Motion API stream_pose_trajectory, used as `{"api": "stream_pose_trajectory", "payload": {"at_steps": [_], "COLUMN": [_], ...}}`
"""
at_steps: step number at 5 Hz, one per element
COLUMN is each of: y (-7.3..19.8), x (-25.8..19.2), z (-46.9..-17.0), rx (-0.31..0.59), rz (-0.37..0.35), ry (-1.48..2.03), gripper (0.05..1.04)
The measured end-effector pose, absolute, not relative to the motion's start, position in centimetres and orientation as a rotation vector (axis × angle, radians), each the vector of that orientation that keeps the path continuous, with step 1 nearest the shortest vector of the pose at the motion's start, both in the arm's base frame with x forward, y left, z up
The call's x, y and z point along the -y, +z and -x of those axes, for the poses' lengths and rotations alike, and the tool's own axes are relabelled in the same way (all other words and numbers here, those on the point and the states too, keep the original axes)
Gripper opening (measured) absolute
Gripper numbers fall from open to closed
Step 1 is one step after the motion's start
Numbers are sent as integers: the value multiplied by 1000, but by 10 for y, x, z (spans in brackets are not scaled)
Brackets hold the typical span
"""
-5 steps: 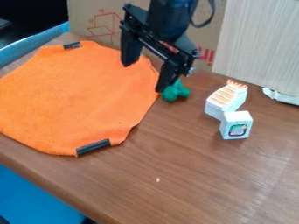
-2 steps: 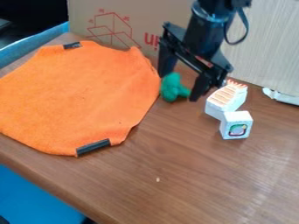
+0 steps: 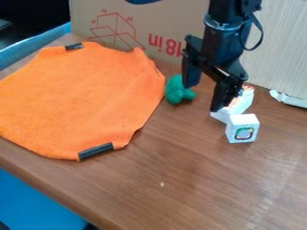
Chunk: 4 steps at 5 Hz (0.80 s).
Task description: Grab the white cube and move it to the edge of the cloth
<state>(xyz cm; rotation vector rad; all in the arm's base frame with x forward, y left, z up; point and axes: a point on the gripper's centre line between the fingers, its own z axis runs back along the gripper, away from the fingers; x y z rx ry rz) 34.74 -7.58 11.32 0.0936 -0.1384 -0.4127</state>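
- We saw the brown wooden table point(image 3: 198, 179) running under everything, with a blue surface point(image 3: 36, 202) below its near edge at lower left.
- We had the orange cloth point(image 3: 78, 99) spread at left, a dark strip point(image 3: 74, 46) on its far edge and another on its near edge.
- Behind stood a cardboard box point(image 3: 171, 22) bearing a red line drawing point(image 3: 114, 29) and upside-down red print; beside it rose a pale, grained panel point(image 3: 276, 45).
- We found the black gripper point(image 3: 203, 96) spread apart, empty, above the table between cloth and cube.
- Partly behind it lay a white block point(image 3: 239, 105) with orange stripes.
- Just in front of that sat our white cube point(image 3: 242, 128), right of the cloth, well apart from it, a small coloured picture on its face.
- A green toy point(image 3: 178, 92) rested near the cloth's right edge.
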Motion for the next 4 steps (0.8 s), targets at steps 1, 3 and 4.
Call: {"api": "stream_pose_trajectory", "payload": {"at_steps": [1, 3, 4], "y": [113, 107, 99], "x": [85, 95, 106], "z": [-352, -365, -370], "rx": [175, 246, 245], "rz": [-31, 7, 5], "ry": [-516, -640, -678], "gripper": [1001, 1001, 1001]}}
